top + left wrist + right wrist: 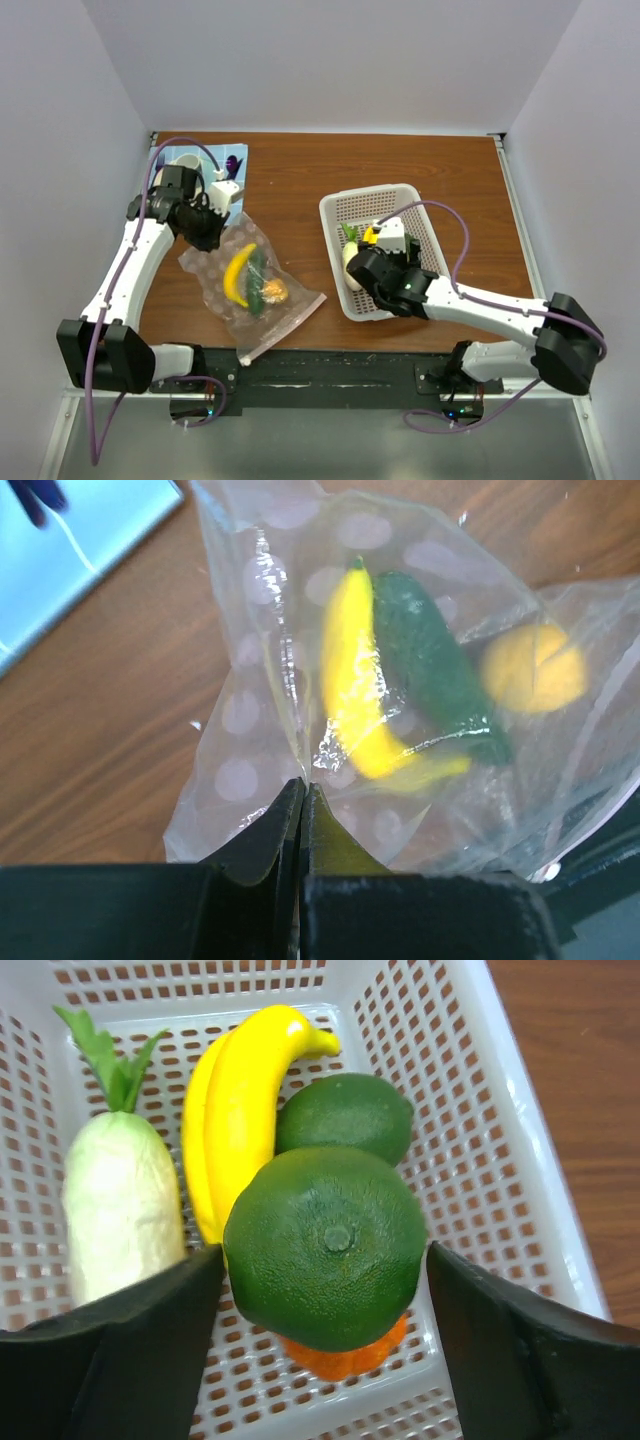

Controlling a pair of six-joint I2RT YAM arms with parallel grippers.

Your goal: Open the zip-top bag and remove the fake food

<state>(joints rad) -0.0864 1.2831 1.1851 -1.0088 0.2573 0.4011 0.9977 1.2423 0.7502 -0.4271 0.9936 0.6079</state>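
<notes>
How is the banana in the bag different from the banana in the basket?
The bag banana lies inside the clear bag, beside a dark green piece. The basket banana lies uncovered in the white basket, between a white radish and green fruit. The bag banana looks single, while the basket banana looks like two joined. Both are yellow and curved.

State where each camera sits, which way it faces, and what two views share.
Top external: above and behind the arms, looking down on the brown wooden table; both arms show.
Left wrist: looking down past the shut left gripper at the clear crinkly zip-top bag it pinches.
Right wrist: looking down between the fingers of the open right gripper into the white perforated plastic basket.
Shared: top and left wrist both show the yellow plastic banana inside the bag.
</notes>
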